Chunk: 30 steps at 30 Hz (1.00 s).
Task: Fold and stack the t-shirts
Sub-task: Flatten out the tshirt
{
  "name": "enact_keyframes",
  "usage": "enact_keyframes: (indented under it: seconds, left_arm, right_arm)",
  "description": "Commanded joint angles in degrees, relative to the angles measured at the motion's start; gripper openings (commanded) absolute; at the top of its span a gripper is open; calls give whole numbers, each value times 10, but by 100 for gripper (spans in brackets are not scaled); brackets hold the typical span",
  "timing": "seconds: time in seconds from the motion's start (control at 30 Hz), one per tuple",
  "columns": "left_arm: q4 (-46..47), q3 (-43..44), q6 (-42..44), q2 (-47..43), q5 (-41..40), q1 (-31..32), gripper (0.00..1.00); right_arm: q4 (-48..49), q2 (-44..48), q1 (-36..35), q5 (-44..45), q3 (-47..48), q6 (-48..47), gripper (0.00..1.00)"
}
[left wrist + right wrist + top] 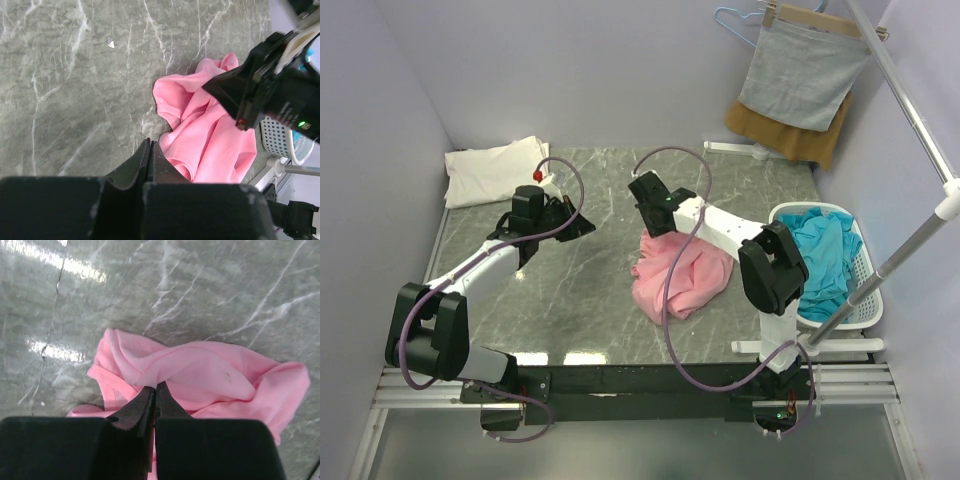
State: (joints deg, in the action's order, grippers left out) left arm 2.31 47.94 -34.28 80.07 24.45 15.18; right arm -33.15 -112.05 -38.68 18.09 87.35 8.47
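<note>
A pale pink t-shirt [685, 280] lies crumpled on the marble table, right of centre. My right gripper [655, 228] sits at its far edge. In the right wrist view the gripper [155, 386] is shut just above a raised fold of the pink shirt [210, 375]. My left gripper [577, 222] hovers left of the shirt, apart from it. In the left wrist view it [150, 143] is shut and empty, with the pink shirt [210, 145] to its right. A folded cream-white t-shirt [495, 170] lies at the back left corner. Teal-blue t-shirts [825, 255] fill a basket at the right.
The white basket [865, 295] stands at the table's right edge. A grey cloth [802, 75] on a hanger and a mustard-brown cloth [785, 135] hang at the back right. A white rail [910, 110] runs along the right side. Walls close in left and behind.
</note>
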Motion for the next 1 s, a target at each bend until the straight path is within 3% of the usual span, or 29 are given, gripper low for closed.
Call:
enact_keyframes:
  seconds: [0.0,0.13,0.27,0.33,0.43,0.47,0.53,0.57,0.7,0.73,0.97]
  left_arm:
    - [25,-8,-3,-21,-10,1,1]
    - [24,-11,-6,-32,-30,1,2]
    - [19,-8,-8,-51,-56,-1,21]
    - [13,-4,-9,-62,-76,-2,38]
    - [3,0,-10,-76,-96,-8,50]
    - [1,0,-10,-81,-100,-9,58]
    - [-7,3,-12,-92,-114,-14,62]
    - [-10,4,-11,-97,-118,-16,71]
    - [-21,14,-3,-118,-135,-23,84]
    - [-40,17,1,-120,-139,-23,96]
    - [-66,15,14,-147,-162,-27,99]
  right_arm:
    - [4,29,7,4,41,-2,0]
    - [-2,105,-18,-48,83,-22,0]
    - [-49,145,-64,-48,207,-51,0]
    - [-72,150,-85,-30,250,-66,0]
    - [-79,163,-123,-5,321,-80,0]
    - [-76,172,-131,0,344,-79,0]
    - [-62,180,-150,14,362,-84,0]
    - [-58,189,-155,16,374,-96,0]
    - [-31,215,-182,42,381,-113,0]
    - [-18,221,-186,44,378,-116,0]
    - [33,258,-192,127,289,-141,0]
